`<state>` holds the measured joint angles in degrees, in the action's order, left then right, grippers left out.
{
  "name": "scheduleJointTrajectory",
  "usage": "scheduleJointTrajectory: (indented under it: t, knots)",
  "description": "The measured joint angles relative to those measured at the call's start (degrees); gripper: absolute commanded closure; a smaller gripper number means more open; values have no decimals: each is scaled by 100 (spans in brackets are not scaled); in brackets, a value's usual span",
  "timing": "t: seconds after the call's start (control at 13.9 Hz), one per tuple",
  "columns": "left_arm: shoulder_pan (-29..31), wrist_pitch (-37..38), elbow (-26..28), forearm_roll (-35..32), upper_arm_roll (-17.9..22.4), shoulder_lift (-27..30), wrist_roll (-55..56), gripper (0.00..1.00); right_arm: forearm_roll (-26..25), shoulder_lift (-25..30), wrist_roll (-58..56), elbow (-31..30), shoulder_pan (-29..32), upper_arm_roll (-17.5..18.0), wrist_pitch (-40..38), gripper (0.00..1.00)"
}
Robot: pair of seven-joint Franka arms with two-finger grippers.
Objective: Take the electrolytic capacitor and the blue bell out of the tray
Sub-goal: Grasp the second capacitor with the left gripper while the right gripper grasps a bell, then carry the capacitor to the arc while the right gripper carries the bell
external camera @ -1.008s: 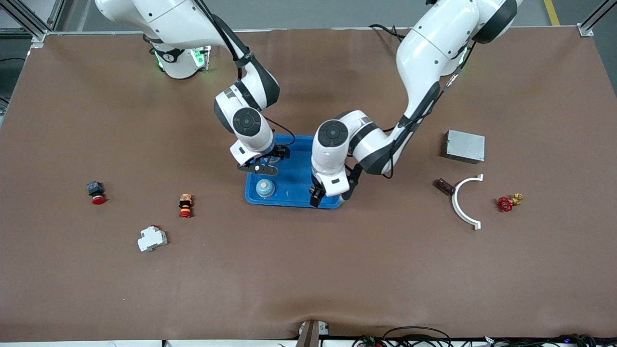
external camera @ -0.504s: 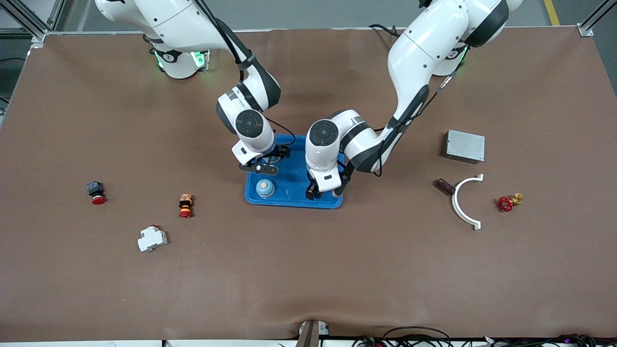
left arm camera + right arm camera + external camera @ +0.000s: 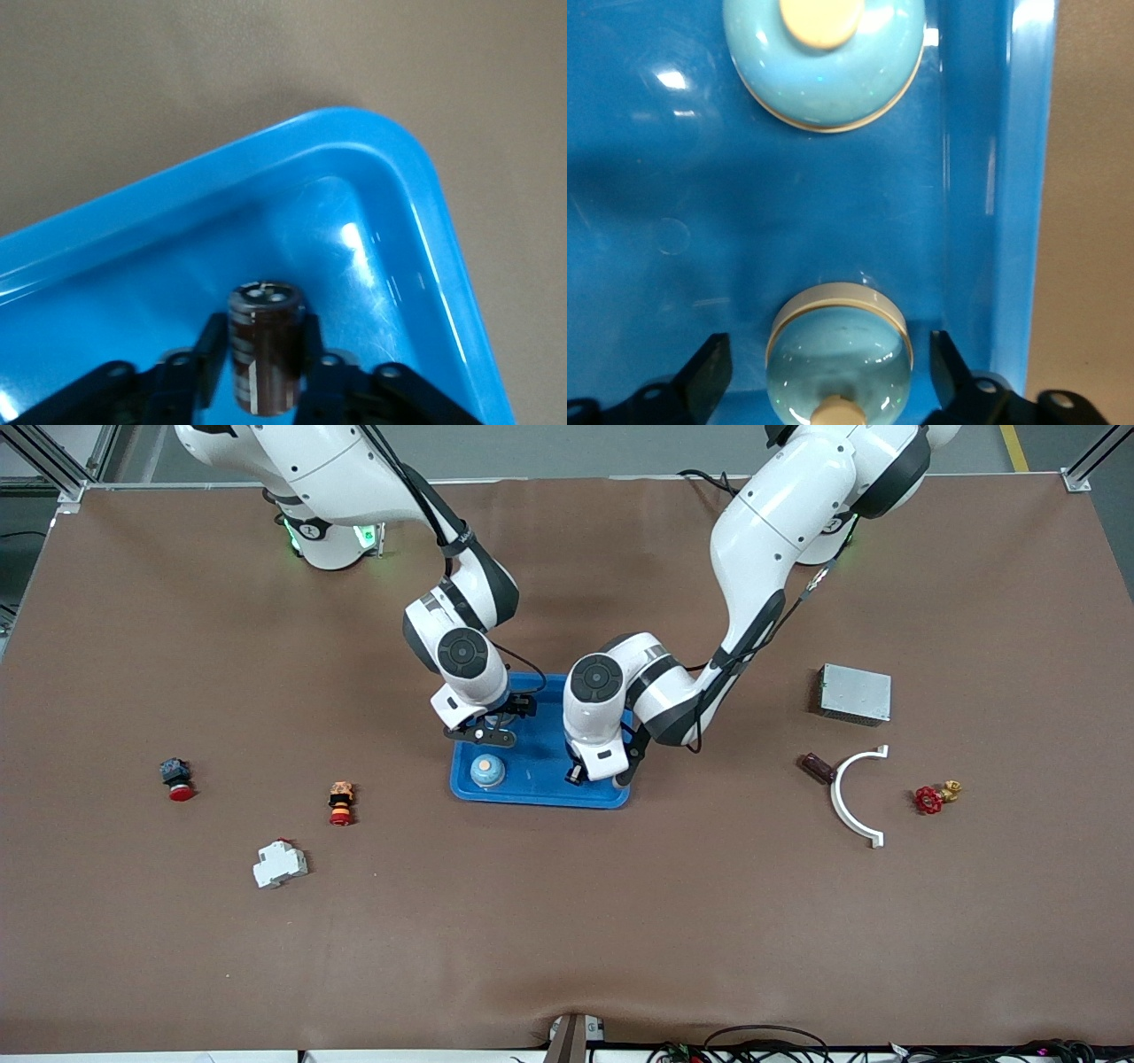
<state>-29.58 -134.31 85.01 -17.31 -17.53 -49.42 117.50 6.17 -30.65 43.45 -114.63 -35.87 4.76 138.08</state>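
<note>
A blue tray (image 3: 542, 766) lies mid-table. My left gripper (image 3: 592, 772) is over the tray's corner toward the left arm's end, closing on a dark brown capacitor (image 3: 266, 354) standing upright on the tray floor (image 3: 292, 230). A light blue bell (image 3: 487, 771) with a cream knob stands in the tray's near corner toward the right arm's end, also in the right wrist view (image 3: 824, 53). My right gripper (image 3: 485, 732) is open in the tray, its fingers (image 3: 709, 367) wide on either side of a second blue bell (image 3: 839, 350), apart from it.
Toward the right arm's end lie a red push button (image 3: 177, 779), an orange-red button (image 3: 341, 802) and a white breaker (image 3: 280, 864). Toward the left arm's end lie a grey metal box (image 3: 855, 693), a white curved piece (image 3: 837, 802), a brown part (image 3: 817, 766) and a red valve (image 3: 930, 799).
My left gripper has come down in the tray and begun to close on the capacitor. My right gripper has shifted slightly, still open.
</note>
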Motion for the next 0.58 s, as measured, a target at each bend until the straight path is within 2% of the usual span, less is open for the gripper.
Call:
scheduleJointTrajectory:
  t: [0.22, 0.29, 0.43, 0.58]
  knots:
    - [94, 582, -116, 8, -1, 175, 0, 100, 0, 11, 0, 3, -1, -1, -3, 74]
    - [173, 838, -145, 14, -12, 337, 0, 100, 0, 9, 0, 3, -1, 0, 1, 79]
    - [408, 1276, -127, 32, -69, 762, 0, 100, 0, 9, -1, 4, -2, 0, 1, 79]
    - [751, 1484, 138, 32, -91, 1243, -126, 100, 0, 10, -2, 9, -5, 0, 0, 80]
